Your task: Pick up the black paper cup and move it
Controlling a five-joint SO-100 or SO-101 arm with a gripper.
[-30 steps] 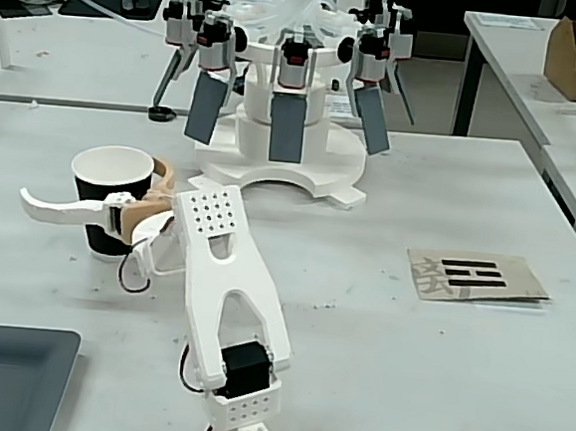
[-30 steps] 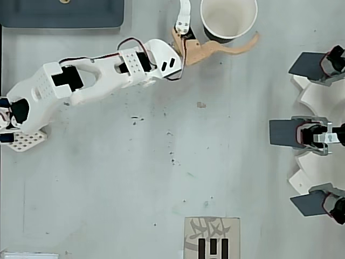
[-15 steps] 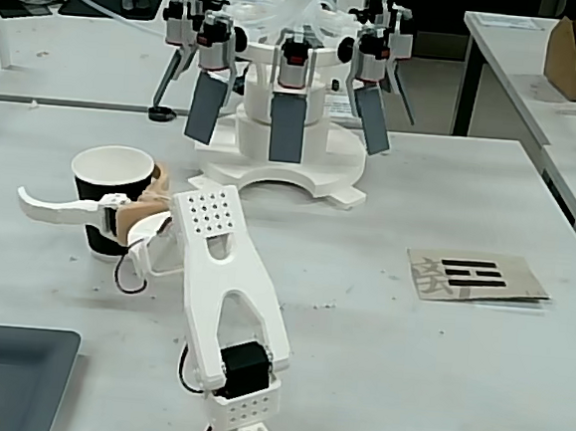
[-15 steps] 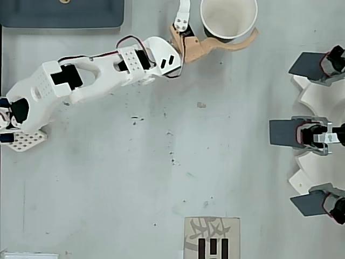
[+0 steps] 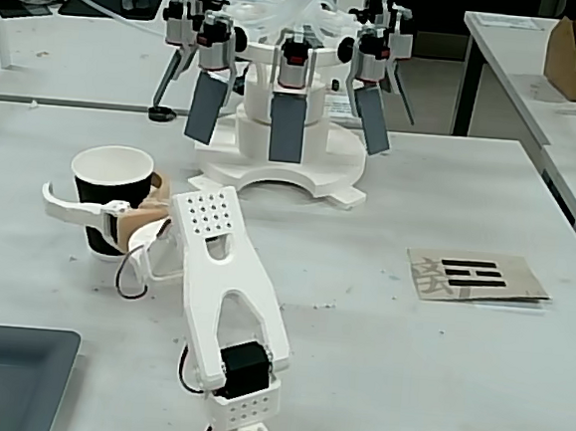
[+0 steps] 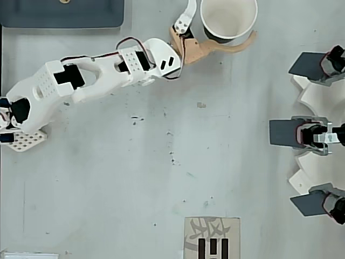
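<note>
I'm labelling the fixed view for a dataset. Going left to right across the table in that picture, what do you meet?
Black paper cup with the gripper around it → white arm → white stand with dark paddles → cardboard card with black bars.

Away from the gripper lies a printed cardboard card [image 5: 478,277]; a dark grey tray [image 5: 8,373] sits nearer, white multi-paddle rig [image 5: 285,125] beyond.

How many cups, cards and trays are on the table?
Black paper cup: 1
Cardboard card with black bars: 1
Dark tray: 1
Total: 3
</note>
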